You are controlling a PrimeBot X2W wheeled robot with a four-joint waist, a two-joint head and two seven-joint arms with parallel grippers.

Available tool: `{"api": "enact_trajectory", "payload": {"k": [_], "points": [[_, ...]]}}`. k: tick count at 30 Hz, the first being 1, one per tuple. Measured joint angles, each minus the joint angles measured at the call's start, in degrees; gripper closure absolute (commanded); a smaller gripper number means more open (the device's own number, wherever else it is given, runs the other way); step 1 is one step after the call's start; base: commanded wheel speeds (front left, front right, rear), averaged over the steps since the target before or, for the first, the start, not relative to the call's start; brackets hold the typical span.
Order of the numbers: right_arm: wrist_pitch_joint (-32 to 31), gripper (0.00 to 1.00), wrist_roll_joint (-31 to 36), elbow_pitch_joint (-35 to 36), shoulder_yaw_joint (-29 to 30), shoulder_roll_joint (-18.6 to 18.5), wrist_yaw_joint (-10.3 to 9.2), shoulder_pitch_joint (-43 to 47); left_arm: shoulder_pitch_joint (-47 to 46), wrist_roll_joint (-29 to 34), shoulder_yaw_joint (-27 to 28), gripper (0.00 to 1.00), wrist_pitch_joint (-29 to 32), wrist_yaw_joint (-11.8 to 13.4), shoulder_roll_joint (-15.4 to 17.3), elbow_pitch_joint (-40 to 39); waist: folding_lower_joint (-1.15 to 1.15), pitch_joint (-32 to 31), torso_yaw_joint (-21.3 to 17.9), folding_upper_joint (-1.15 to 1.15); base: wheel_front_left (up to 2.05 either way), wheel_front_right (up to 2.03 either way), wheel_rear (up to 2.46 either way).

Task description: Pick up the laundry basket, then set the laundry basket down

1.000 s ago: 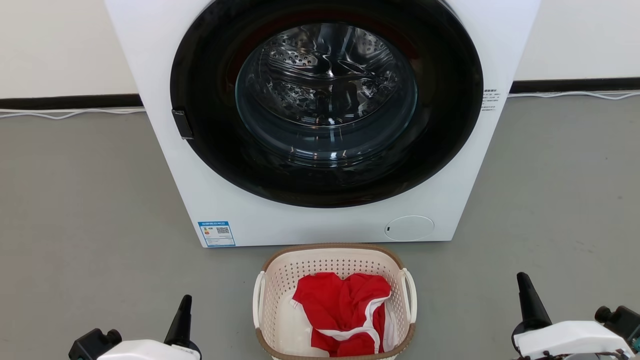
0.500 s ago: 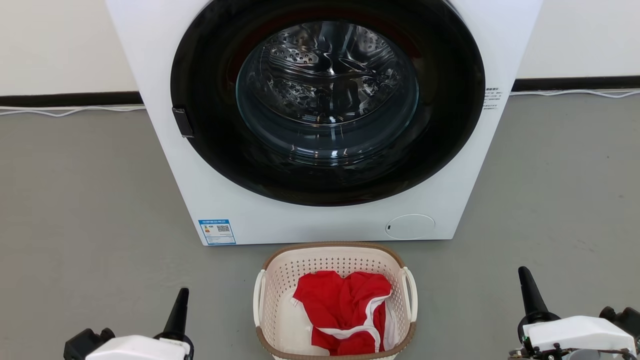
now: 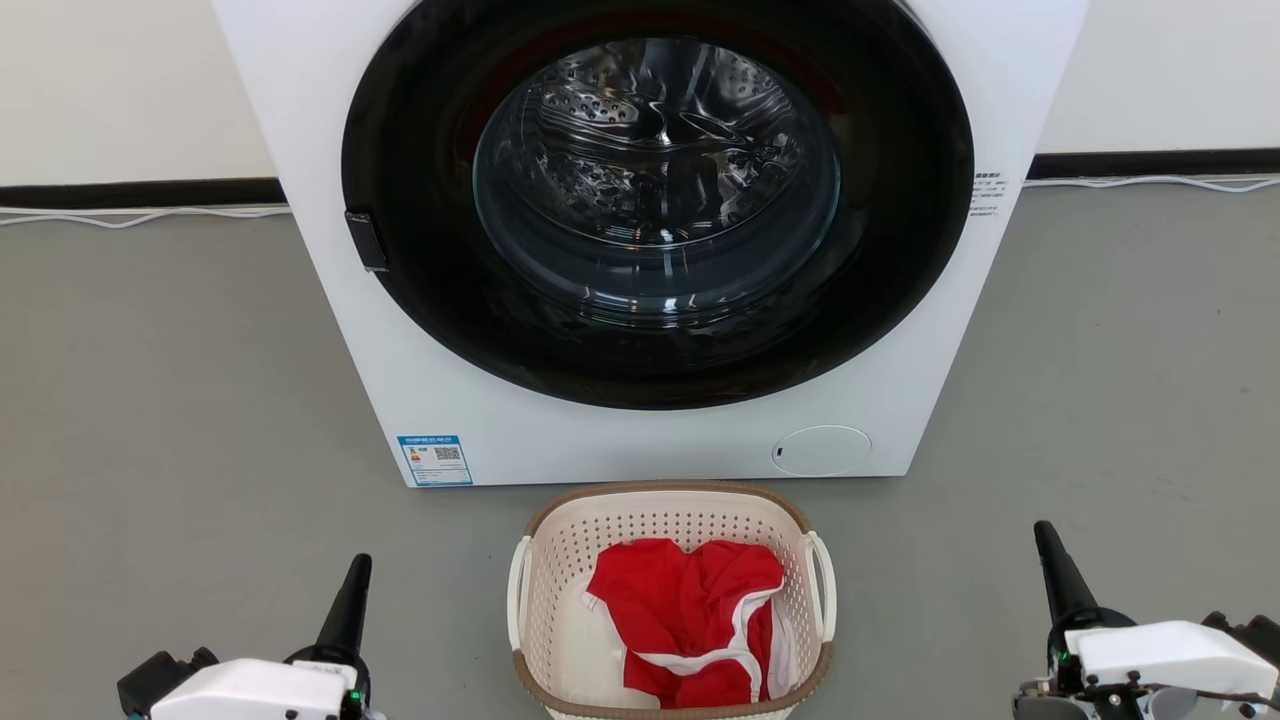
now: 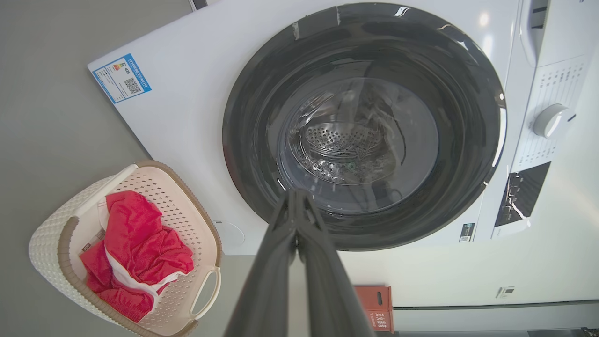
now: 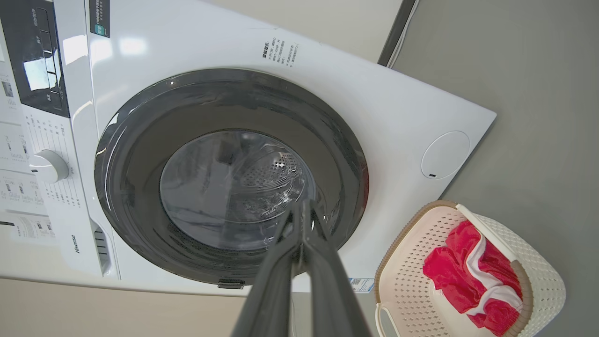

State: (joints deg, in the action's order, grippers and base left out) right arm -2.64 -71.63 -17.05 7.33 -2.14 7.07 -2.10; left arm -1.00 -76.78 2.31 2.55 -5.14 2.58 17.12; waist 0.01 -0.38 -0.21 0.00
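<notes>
Head view — the laundry basket sits on the grey floor just in front of the washing machine, with a red garment with white trim bunched inside. It has cream perforated walls, a brown woven-look rim and white loop handles. The left gripper and right gripper flank it, well apart from it — both pinched closed, holding nothing.
</notes>
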Motion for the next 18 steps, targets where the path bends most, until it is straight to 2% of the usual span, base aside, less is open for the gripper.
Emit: {"api": "enact_trajectory", "payload": {"k": [18], "points": [[-2.26,1.00,-14.06,0.87,0.16,-0.03,0.00,-0.68,-1.31,-10.45,1.62,1.00,2.68,-1.41,-0.20,-0.88,0.00,0.41,0.15,0.00,0.00,0.00,0.00]]}}
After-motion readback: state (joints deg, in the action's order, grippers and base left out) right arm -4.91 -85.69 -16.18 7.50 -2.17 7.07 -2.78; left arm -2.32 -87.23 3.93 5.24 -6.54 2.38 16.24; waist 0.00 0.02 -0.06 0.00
